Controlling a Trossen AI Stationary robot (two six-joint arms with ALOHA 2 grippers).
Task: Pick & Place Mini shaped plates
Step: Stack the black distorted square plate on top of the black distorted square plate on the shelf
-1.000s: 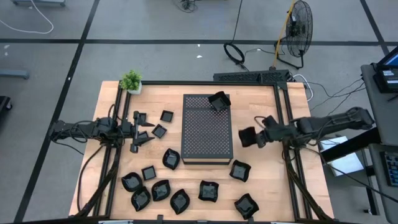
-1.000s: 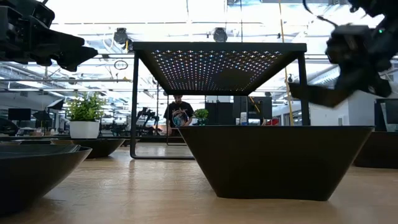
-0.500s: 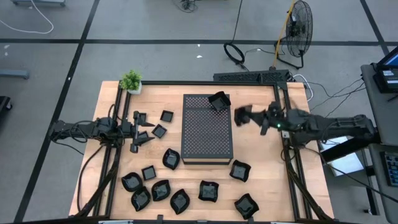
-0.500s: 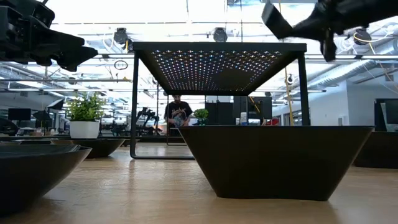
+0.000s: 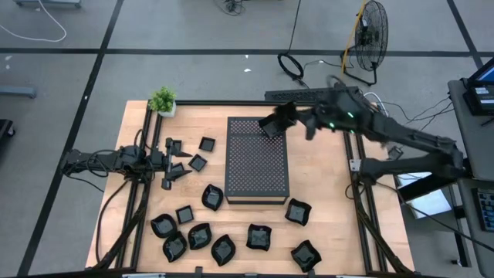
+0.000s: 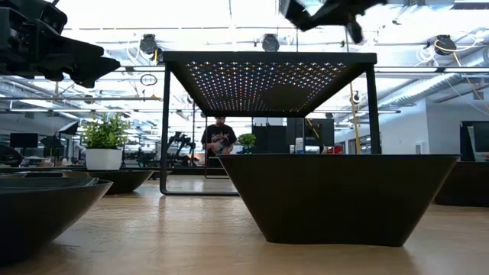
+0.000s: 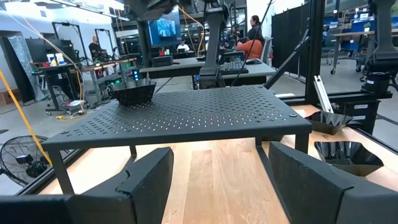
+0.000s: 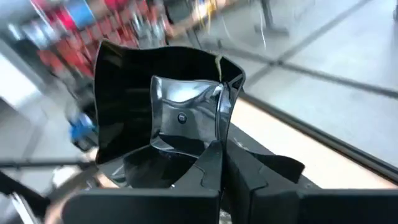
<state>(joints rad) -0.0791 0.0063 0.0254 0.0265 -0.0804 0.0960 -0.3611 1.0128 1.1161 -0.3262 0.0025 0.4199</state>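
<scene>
Right hand [image 5: 297,120] is the one over the perforated box [image 5: 257,158]

It's clamped on a mini plate [image 8: 163,118], hanging above the far end, another plate [image 5: 271,127] just below; left hand [image 5: 174,162] waits open.

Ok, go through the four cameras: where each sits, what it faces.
High: overhead, facing down on the table; both arms show.
Low: at tabletop height, past a dish, under the perforated box.
Left wrist: behind the open left claw, facing the box.
Right wrist: behind the shut right claw, pinching a plate.
Shared: the box, in high and low.
</scene>
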